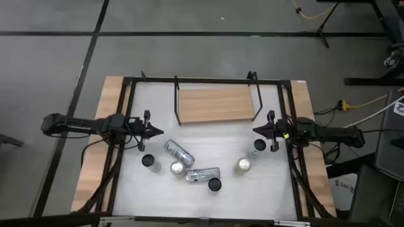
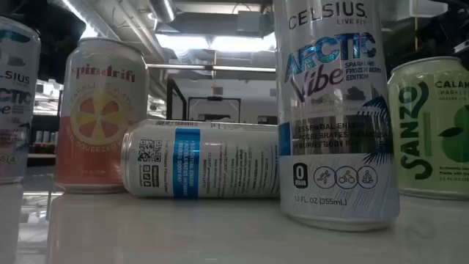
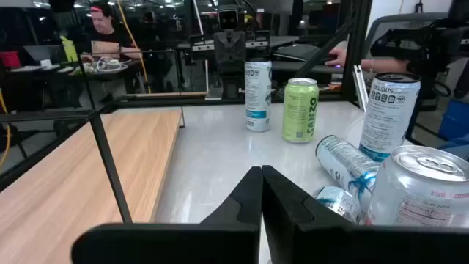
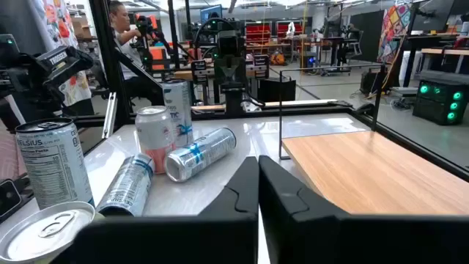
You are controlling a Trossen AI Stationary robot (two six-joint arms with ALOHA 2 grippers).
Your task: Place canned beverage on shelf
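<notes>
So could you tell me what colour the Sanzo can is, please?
The Sanzo can is light green with darker green lettering, clearest in the low view.

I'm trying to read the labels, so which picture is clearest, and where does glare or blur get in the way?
Low view: the upright Celsius can is sharp and readable, but bright ceiling lights wash out the soft background. High view: even light, cans too small to read. Left wrist view: the green Sanzo can reads, while the nearest can top blurs. Right wrist view: the white tabletop shines.

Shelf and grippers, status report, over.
Left gripper and right gripper both shut, empty, either side of the table. Shelf bare. Seven cans near side, two lying down. Nothing blocking.
</notes>
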